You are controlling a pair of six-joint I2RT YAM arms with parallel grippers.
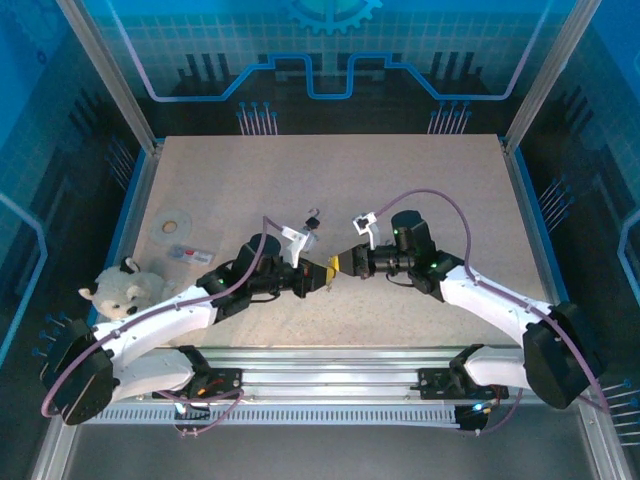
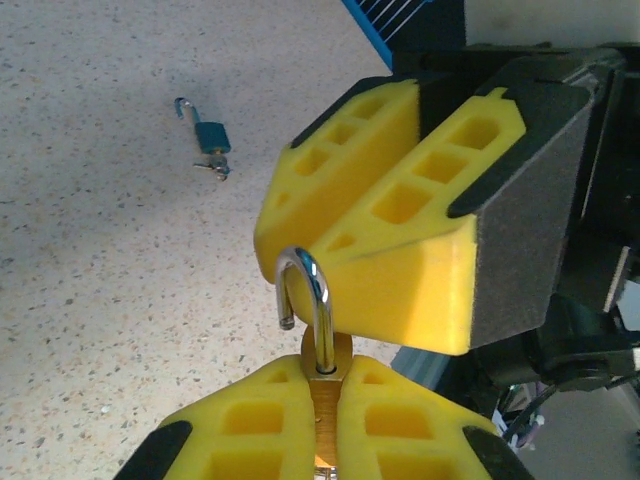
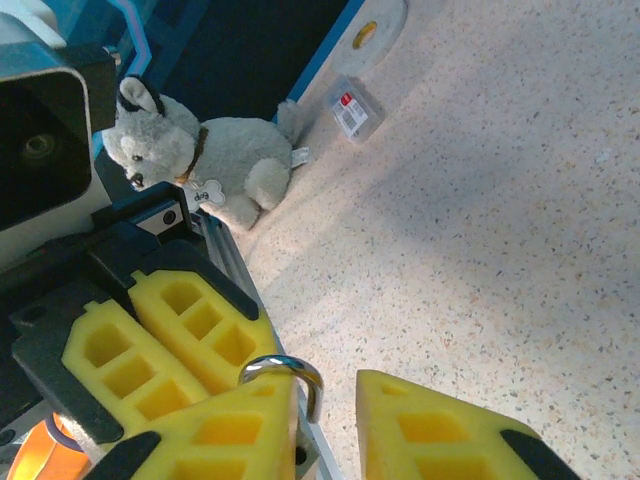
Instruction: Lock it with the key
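One padlock [image 2: 327, 388] | shackle [image 2: 321, 300] pointing toward right end effector [image 3: 325, 402]

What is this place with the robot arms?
Probably a robot test booth: a left arm and right arm bolted to a table, blue walls around it, and practice things like a padlock and stuffed toy.

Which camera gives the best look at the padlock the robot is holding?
The left wrist view: the padlock shows its open shackle and brass body, pinched in the left gripper. The right wrist view catches just the shackle's curve; from above it is too small to make out.
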